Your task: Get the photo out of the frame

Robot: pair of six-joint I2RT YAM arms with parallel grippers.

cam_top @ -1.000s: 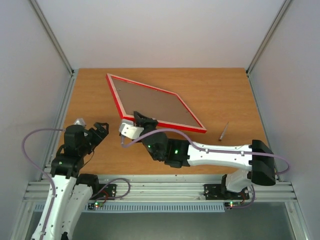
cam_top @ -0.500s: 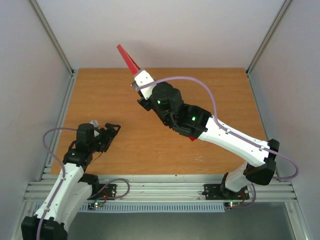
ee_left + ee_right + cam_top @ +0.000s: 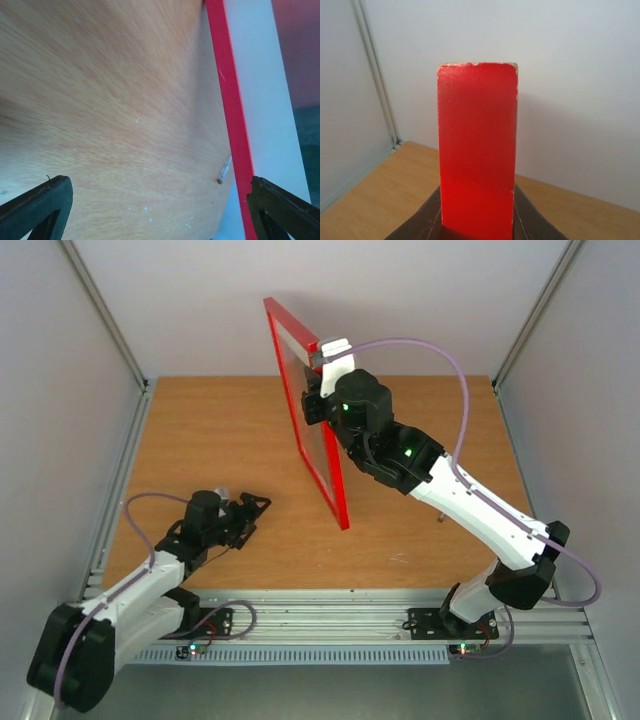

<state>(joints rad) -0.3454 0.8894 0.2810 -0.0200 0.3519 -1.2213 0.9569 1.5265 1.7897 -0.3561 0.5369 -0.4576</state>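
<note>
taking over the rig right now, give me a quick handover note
Left gripper: open, empty, low over the table.
Right gripper: shut on the frame, holding it upright on edge.
Photo: apparently still in the frame, behind the white mat.
Done: frame picked up.
Left: get the photo out.

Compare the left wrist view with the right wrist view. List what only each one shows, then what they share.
Only the left wrist view: the left claw standing open, a small tool lying on the wood, and the white border just inside the frame. Only the right wrist view: the right claw shut on the frame's edge, seen end-on, with the white wall and a metal corner post behind. Both: the red frame and the wooden table.
</note>
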